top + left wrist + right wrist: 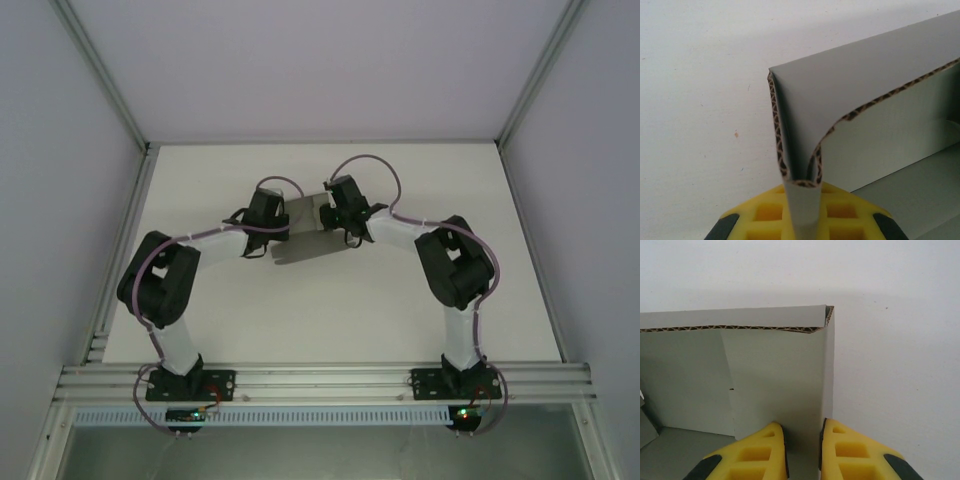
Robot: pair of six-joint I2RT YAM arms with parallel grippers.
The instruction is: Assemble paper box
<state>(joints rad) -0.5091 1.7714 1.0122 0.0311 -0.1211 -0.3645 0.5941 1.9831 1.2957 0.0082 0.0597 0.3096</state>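
Where the two black-and-white arms [455, 265] meet over the far middle of the white table [300, 320], the low grey corrugated-paperboard box [305, 245] lies partly folded. Both wrists overlap it from above, so its two ends are hidden in the overhead view. The left gripper [802, 200] is clenched on one upright wall of the box. That board, folded back on itself with its brown fluting showing, runs down between the yellow fingers [765, 212] and blocks the sight past them. The right gripper [802, 442] straddles the end of another upright wall, one yellow finger [760, 452] inside the box and one outside. They stand close against the board, but whether they press it I cannot tell. Bare table surface lies just beyond both walls. Purple cables [372, 158] loop above the wrists, and a ribbed aluminium rail [320, 380] carrying the arm bases crosses the near edge.
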